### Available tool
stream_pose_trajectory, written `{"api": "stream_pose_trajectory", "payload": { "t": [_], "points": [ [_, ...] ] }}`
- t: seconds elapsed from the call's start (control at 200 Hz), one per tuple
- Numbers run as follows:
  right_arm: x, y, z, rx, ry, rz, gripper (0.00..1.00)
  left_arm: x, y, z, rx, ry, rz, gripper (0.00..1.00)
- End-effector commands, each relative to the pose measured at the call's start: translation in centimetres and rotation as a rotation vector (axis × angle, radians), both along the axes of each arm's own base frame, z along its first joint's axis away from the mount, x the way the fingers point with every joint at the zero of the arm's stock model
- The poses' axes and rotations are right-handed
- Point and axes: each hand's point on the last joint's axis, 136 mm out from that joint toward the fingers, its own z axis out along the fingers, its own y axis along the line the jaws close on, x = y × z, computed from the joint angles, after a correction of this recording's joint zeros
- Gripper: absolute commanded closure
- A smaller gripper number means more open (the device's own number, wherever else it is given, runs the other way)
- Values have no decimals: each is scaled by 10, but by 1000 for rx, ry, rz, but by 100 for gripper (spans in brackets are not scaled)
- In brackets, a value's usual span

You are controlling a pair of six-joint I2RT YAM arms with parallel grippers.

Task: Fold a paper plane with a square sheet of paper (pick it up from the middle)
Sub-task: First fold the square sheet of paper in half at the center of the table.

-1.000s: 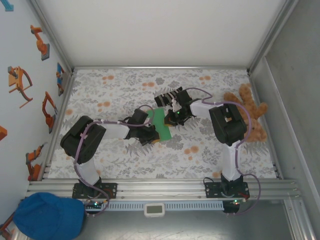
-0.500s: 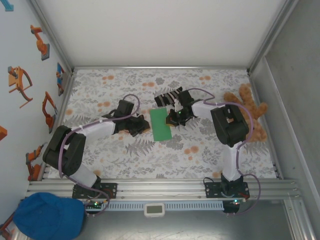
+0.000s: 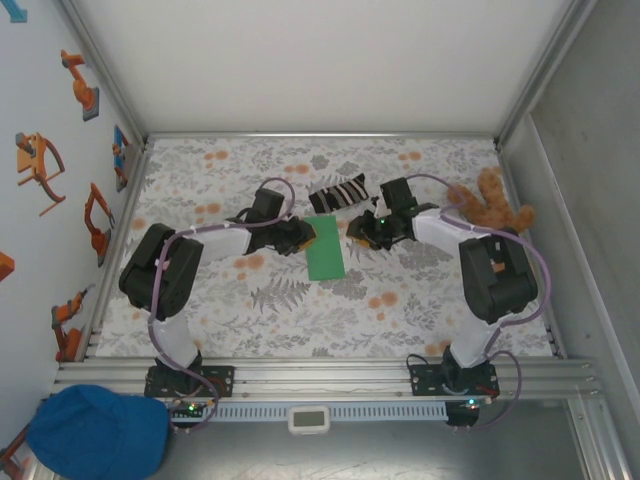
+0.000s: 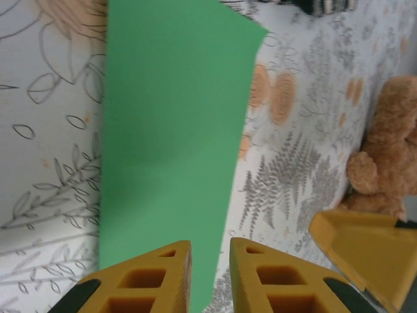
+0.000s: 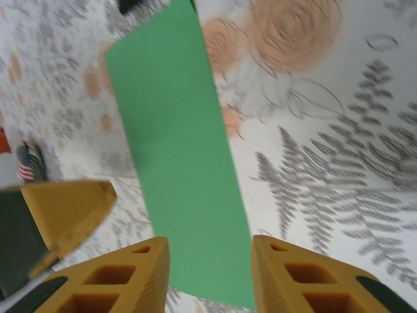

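Between left gripper (image 3: 305, 238), right gripper (image 3: 355, 232): plain green paper (image 3: 325, 250), flat.

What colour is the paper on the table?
Bright green; the paper shows best in the left wrist view.

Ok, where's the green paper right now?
In the top view, the green paper lies flat between the left claw and right claw, below the striped sock.

No legible text or labels anywhere
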Motion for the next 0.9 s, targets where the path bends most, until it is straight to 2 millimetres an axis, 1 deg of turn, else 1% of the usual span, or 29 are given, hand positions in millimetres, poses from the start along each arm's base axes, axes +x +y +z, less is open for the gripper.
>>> {"api": "stream_pose_trajectory", "payload": {
  "t": [0.0,0.165,0.275,0.416,0.546,0.661,0.771,0.896],
  "points": [
    [-7,-5,0,-2,4,-22,58,16,-8,3,-42,-20,8,75],
    [-17,-4,-5,17,24,-9,50,20,-14,-11,-48,2,0,73],
    [-20,-6,-7,12,30,-7,49,21,-8,-23,-31,30,15,73],
    [-27,-8,-10,-3,54,-7,49,13,1,-42,11,94,37,73],
    [-36,-8,-13,-15,82,-13,49,3,10,-55,51,155,66,74],
    [-43,-1,-17,-4,101,-3,49,-1,14,-61,63,177,71,74],
    [-48,7,-24,-8,120,18,50,-2,11,-63,55,183,65,74],
    [-52,13,-29,-3,135,35,53,-3,10,-65,47,192,60,74]
  ]
}}
